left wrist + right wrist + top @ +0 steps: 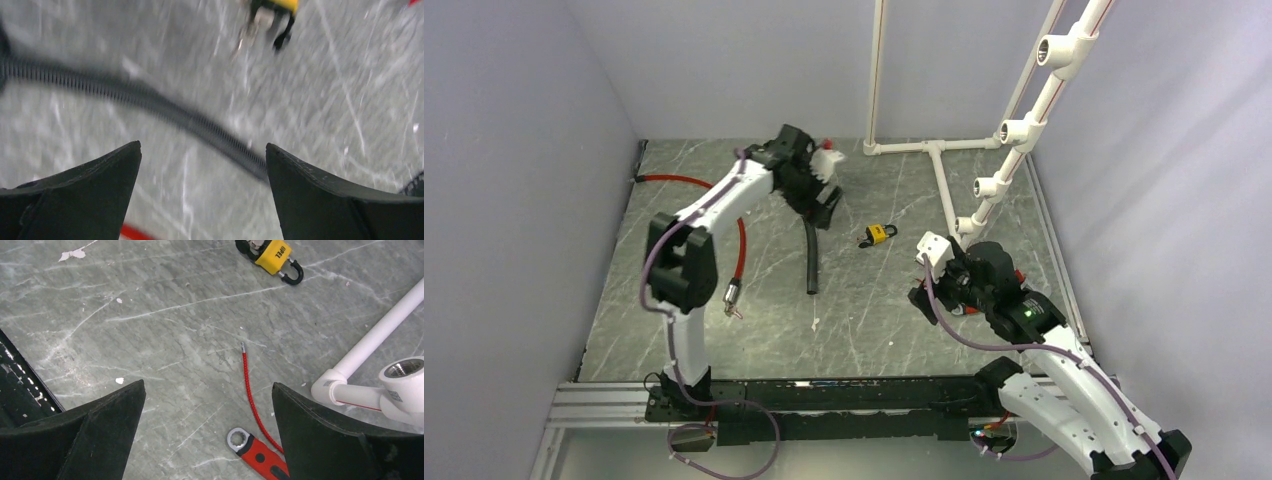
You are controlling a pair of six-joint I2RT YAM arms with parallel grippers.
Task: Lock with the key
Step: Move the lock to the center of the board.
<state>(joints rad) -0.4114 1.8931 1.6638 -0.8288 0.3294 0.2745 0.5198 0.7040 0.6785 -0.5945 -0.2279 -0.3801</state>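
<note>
A small yellow padlock with a black shackle lies on the grey marble table, mid-table. It shows at the top of the right wrist view and, blurred, at the top of the left wrist view. Something silvery, perhaps the key, sits at its end; I cannot tell for sure. My left gripper is open and empty, to the left of the padlock, above the black ribbed hose. My right gripper is open and empty, in front of the padlock and to its right.
A black ribbed hose and a red cable lie left of centre. A red-handled ring wrench and a thin red cord lie under my right gripper. A white pipe frame stands at the back right.
</note>
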